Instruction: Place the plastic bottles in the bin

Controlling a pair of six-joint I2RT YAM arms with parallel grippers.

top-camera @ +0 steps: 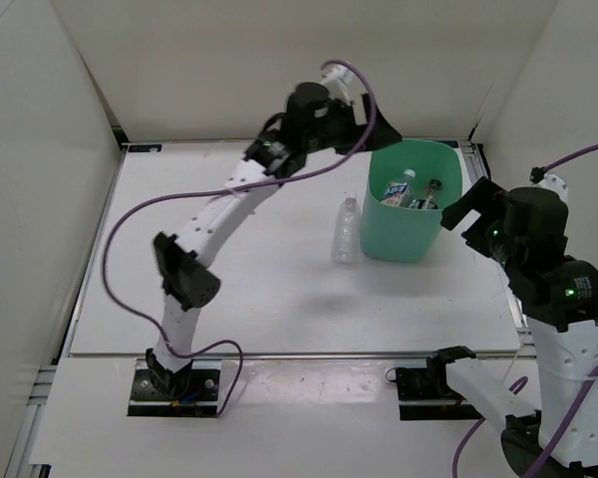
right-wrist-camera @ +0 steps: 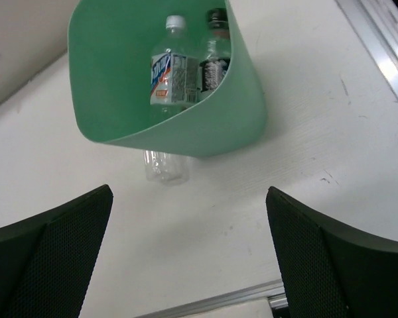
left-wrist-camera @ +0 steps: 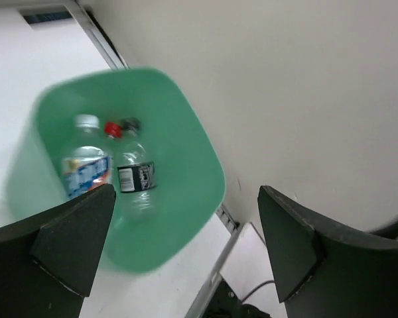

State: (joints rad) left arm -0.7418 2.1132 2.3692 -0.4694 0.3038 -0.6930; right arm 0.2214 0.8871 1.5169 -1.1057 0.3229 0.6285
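The mint-green bin (top-camera: 399,237) stands on the table at the back right. Inside it lie a white-capped bottle with a blue-white label (top-camera: 400,186) and a dark-labelled bottle (top-camera: 429,194). From the left wrist view the bin (left-wrist-camera: 182,199) holds those same two bottles (left-wrist-camera: 86,165) (left-wrist-camera: 136,175), and a red cap (left-wrist-camera: 113,129) shows beside a black one. A clear unlabelled bottle (top-camera: 347,231) lies on the table just left of the bin. My left gripper (top-camera: 376,127) hangs open and empty above the bin's left rim. My right gripper (top-camera: 466,207) is open beside the bin's right wall.
White walls close in the table on the left, back and right. A metal rail (right-wrist-camera: 378,46) runs along the table's right edge close to the bin. Purple cables trail from both arms.
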